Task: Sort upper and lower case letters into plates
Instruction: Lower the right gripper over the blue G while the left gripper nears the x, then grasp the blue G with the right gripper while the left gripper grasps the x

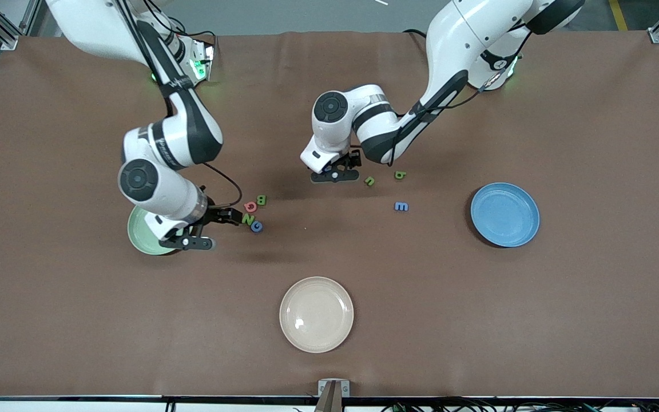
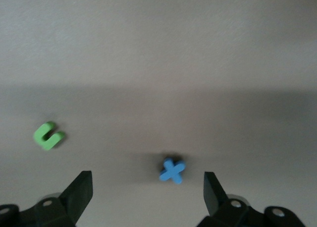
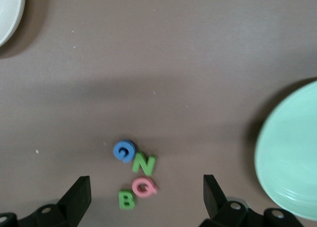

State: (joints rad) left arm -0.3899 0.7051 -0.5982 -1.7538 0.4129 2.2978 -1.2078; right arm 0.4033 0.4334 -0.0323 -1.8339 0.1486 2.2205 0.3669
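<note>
Left gripper (image 2: 147, 187) spread wide over the blue x (image 2: 172, 170), right gripper (image 3: 147, 190) spread over 4 capitals (image 3: 136, 174)
Thin, light and stiff, the x should pinch best across its crossing

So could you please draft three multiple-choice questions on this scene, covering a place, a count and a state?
1. What lies under the left gripper? A the blue x B the cream plate C the blue plate
2. How many letters sit in the cluster beside the green plate? A two B four C six
3. How do the right gripper jaws stand? A shut on a letter B shut, empty C open

Key: 1 A, the x lies between its jaws. 2 B, they are B, N, G, Q. 3 C, the jaws stand wide apart.
</note>
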